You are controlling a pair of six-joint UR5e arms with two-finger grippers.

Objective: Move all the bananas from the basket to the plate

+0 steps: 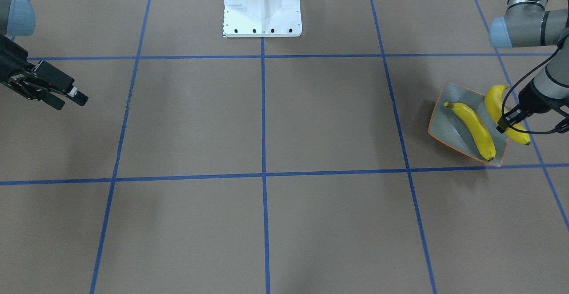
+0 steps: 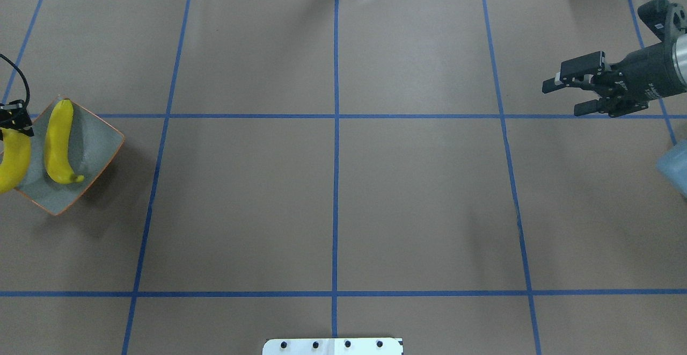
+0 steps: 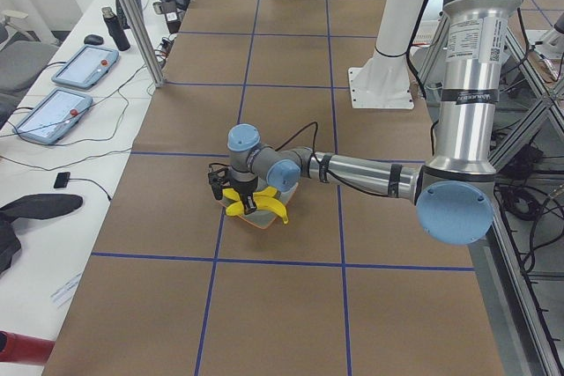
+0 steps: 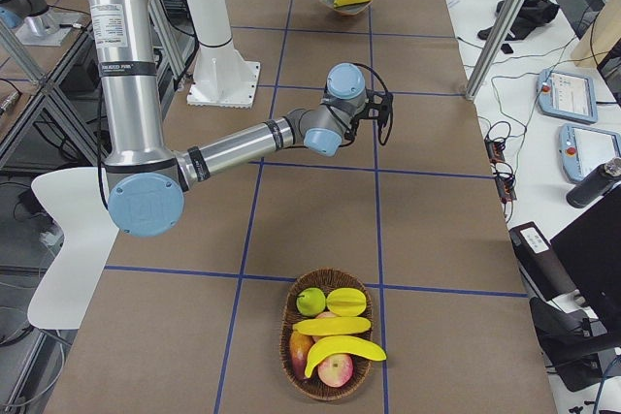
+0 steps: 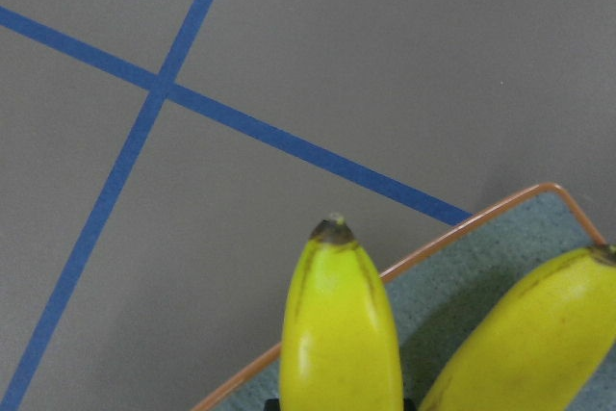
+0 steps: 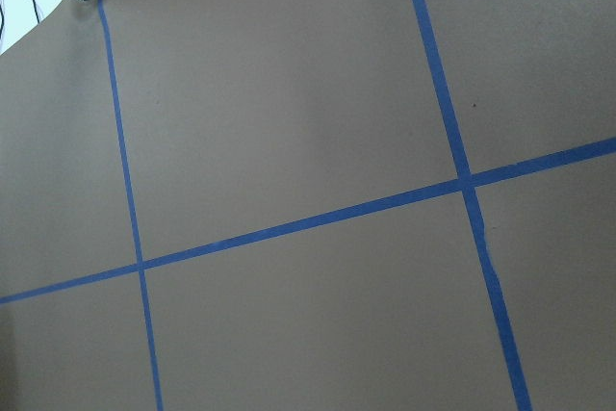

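Note:
The speckled grey plate (image 1: 449, 116) with an orange rim sits at the table's left end (image 2: 94, 140). One banana (image 1: 473, 129) lies in it (image 2: 56, 145). My left gripper (image 1: 506, 122) is shut on a second banana (image 1: 495, 102) and holds it low over the plate's outer edge; the left wrist view shows this banana (image 5: 337, 324) over the rim beside the other banana (image 5: 520, 344). A third banana (image 4: 344, 348) lies in the wicker basket (image 4: 287, 327) at the table's right end. My right gripper (image 2: 561, 99) is open and empty, in the air between the table's middle and the basket.
The basket also holds a green apple (image 4: 310, 300), red apples and other yellow fruit. The white robot base (image 1: 262, 9) stands at the table's edge. Blue tape lines (image 2: 335, 116) grid the brown table. A metal post (image 4: 500, 21) stands at the far edge.

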